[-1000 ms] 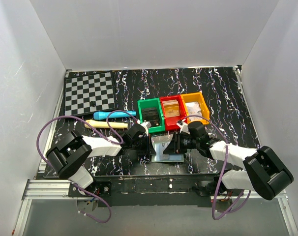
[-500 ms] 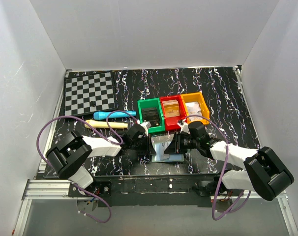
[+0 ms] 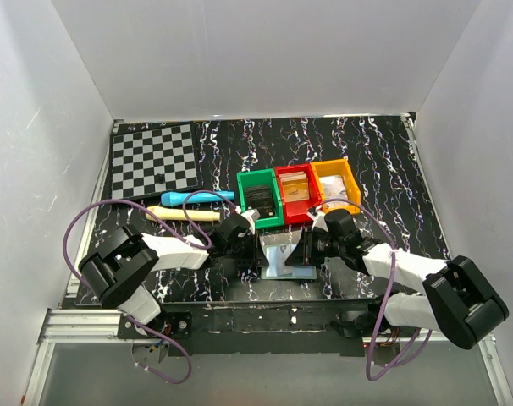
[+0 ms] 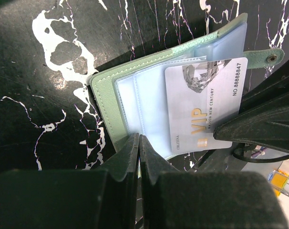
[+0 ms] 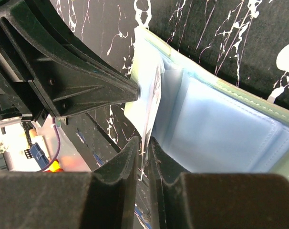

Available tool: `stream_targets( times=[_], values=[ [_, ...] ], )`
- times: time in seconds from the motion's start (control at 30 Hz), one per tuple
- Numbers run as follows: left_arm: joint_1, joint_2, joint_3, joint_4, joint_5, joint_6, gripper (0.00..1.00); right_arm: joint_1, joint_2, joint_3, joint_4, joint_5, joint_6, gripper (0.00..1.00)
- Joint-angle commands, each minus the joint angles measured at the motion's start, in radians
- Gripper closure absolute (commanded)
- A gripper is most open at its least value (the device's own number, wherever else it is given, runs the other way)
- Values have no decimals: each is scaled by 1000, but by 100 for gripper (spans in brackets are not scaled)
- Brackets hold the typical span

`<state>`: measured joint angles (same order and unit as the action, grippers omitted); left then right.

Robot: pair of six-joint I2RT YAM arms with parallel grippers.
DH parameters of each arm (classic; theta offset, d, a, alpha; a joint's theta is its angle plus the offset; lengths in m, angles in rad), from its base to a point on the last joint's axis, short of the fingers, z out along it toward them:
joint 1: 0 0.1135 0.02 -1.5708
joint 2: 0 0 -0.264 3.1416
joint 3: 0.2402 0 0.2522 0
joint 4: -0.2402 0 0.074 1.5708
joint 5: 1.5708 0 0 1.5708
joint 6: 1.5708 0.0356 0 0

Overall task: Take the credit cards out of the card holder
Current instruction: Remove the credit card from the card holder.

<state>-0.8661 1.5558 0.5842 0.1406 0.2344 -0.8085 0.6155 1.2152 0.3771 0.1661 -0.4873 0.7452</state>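
Observation:
The card holder [image 3: 284, 256] lies open on the black marbled table between both arms; its grey-green edge [image 4: 105, 98] and pale-blue sleeves [image 5: 221, 126] show in the wrist views. A pale credit card [image 4: 201, 102] printed "VIP" sticks halfway out of a sleeve. My left gripper [image 4: 139, 139] is shut at the holder's lower edge, with a thin pale sliver of sleeve between its tips; the same left gripper [image 3: 242, 238] sits at the holder's left. My right gripper [image 5: 144, 142] straddles that card's [image 5: 153, 102] edge, jaws narrow with a slim gap on each side. The right gripper [image 3: 311, 246] sits at the holder's right.
Green [image 3: 242, 196], red [image 3: 279, 191] and orange [image 3: 352, 183] bins stand in a row just behind the holder. A chessboard [image 3: 153, 159] lies at the back left, with a blue tool [image 3: 193, 196] and a cream stick [image 3: 184, 215] in front of it. White walls enclose the table.
My right gripper's jaws have narrowed round the card's edge. The holder's raised flap has dropped lower. The left arm has not moved.

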Motion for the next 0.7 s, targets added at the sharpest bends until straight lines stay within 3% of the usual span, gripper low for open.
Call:
stream_targets(
  times=[0.0, 0.5, 0.67],
  values=[
    [-4, 1, -24, -52, -53, 15, 100, -5, -29, 13, -7, 9, -23, 79],
    [-4, 3, -18, -58, -55, 22, 100, -7, -29, 29, -33, 15, -29, 74],
    [-4, 4, -18, -58, -55, 20, 100, -8, -28, 37, -54, 23, -36, 80]
  ],
)
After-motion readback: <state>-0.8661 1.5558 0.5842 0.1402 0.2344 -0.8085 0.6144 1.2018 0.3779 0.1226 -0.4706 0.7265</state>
